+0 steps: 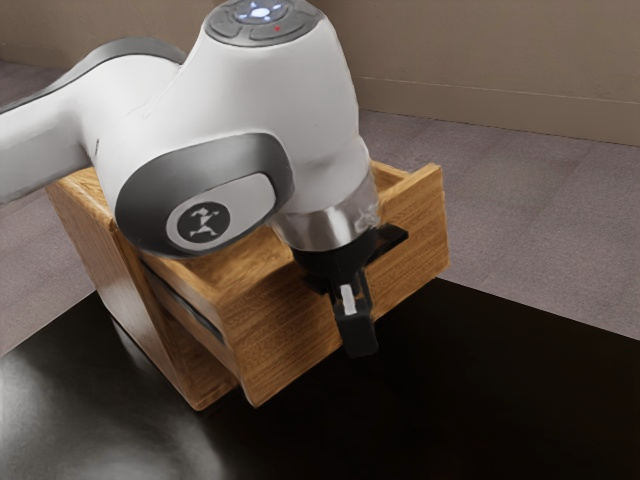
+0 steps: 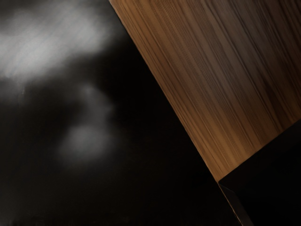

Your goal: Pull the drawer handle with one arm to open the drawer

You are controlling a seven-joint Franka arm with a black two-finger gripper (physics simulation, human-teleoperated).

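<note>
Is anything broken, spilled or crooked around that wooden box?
Nothing stands out. The wooden drawer box sits flat on the black table with no visible damage or spill, and the gripper hangs close in front of its face, pointing down.

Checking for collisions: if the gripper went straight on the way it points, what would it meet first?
Probably the black tabletop; the gripper points downward beside the wooden drawer cabinet, though depth is unclear.

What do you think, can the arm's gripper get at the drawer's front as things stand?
Probably yes: the gripper hangs right at the drawer front, nothing between them. The handle itself I cannot make out.
</note>
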